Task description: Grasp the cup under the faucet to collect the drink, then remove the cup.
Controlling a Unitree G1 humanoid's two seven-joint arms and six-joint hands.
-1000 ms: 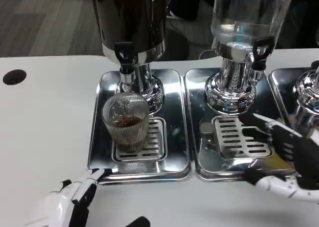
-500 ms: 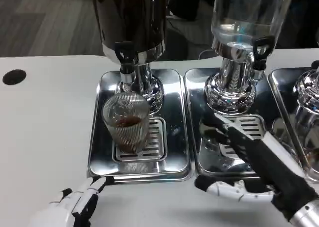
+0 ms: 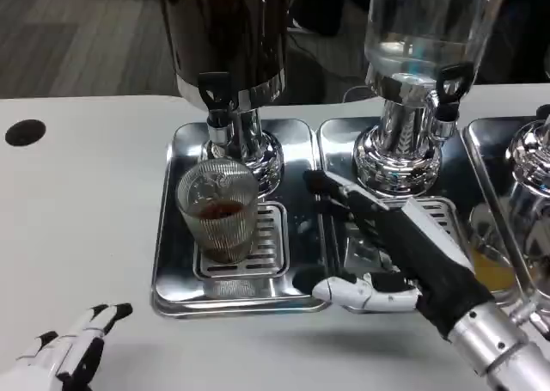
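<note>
Two hands are in the shot, and neither one has anything in it. The right hand (image 3: pixel 404 258) reaches in low over the seam between the two metal trays, fingers spread apart, the dark fingers (image 3: pixel 344 193) stretched toward the tray ahead of it and the white thumb (image 3: pixel 348 290) lying along the front lip. It's holding nothing, just spread wide.

The cup (image 3: pixel 218 209), a ribbed clear glass with a bit of brown drink in the bottom, stands upright off to that hand's left, apart from the fingertips with a strip of bare tray between them. It sits on the slotted grate (image 3: pixel 268 236) of the left drip tray (image 3: pixel 172 262), right below the black faucet (image 3: pixel 215 94) of the dark dispenser (image 3: pixel 228 30).

The left hand (image 3: pixel 64 352) is down at the bottom corner on the white table (image 3: pixel 77 210), well away from the cup and short of the tray's front edge. Its fingers look loosely apart and empty, though only part of it is in the frame.

Just past the right hand's fingers is the chrome base of the clear dispenser (image 3: pixel 425 21), standing on the middle tray (image 3: pixel 344 142). A third chrome base (image 3: pixel 533 163) is over on that hand's right. A black hole (image 3: pixel 24 132) sits in the tabletop far out beyond the left hand.
</note>
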